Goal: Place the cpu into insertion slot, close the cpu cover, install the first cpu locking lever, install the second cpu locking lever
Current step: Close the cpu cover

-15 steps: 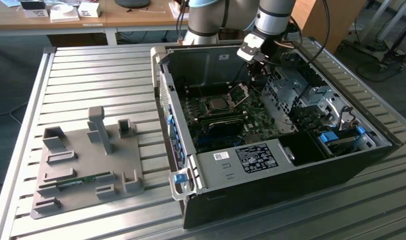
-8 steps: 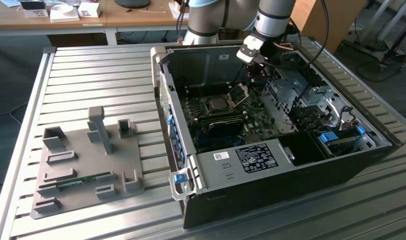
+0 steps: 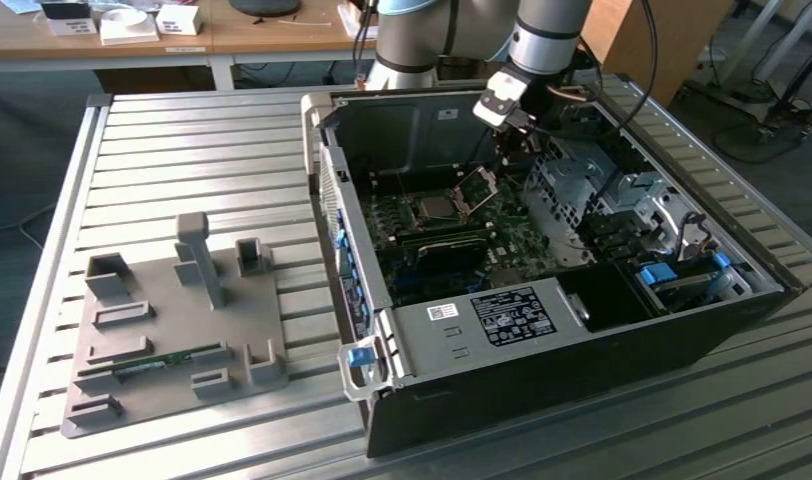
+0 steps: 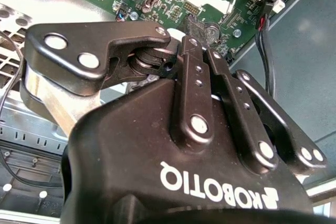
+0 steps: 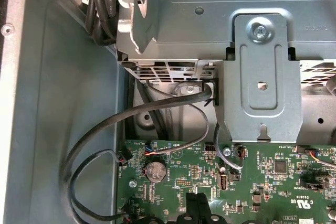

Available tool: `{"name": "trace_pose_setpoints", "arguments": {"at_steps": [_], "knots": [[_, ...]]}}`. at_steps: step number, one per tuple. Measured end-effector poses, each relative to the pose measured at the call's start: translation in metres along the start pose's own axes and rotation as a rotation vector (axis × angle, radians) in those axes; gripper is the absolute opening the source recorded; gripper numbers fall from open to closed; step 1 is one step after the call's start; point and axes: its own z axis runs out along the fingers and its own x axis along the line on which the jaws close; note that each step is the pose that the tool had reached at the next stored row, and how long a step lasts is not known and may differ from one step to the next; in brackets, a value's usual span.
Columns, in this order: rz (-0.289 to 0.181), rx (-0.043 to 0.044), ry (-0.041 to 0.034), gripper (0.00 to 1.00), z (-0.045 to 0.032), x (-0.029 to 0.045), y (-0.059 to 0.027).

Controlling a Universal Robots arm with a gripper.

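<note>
In the exterior view the black computer case lies open on a slatted metal table. On the green motherboard the insertion slot shows a silvery square that looks like the cpu lying in it. The cpu cover stands tilted up at the slot's far right edge. My gripper hangs inside the case, above and beyond the cover, near the rear wall. In both wrist views its black fingers meet over the motherboard's edge, and the gripper is shut with nothing seen between them.
Black cables loop along the case wall beside a grey metal bracket. A drive cage fills the case's right side. A grey fixture holding a green memory stick lies on the table at the exterior view's left. A wooden desk stands behind.
</note>
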Motion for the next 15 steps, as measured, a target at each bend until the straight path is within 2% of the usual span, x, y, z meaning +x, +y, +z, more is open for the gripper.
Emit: {"name": "trace_pose_setpoints", "arguments": {"at_steps": [15], "knots": [[0.0,0.0003,-0.0003,0.11,0.0028,-0.0021,-0.0001]]}}
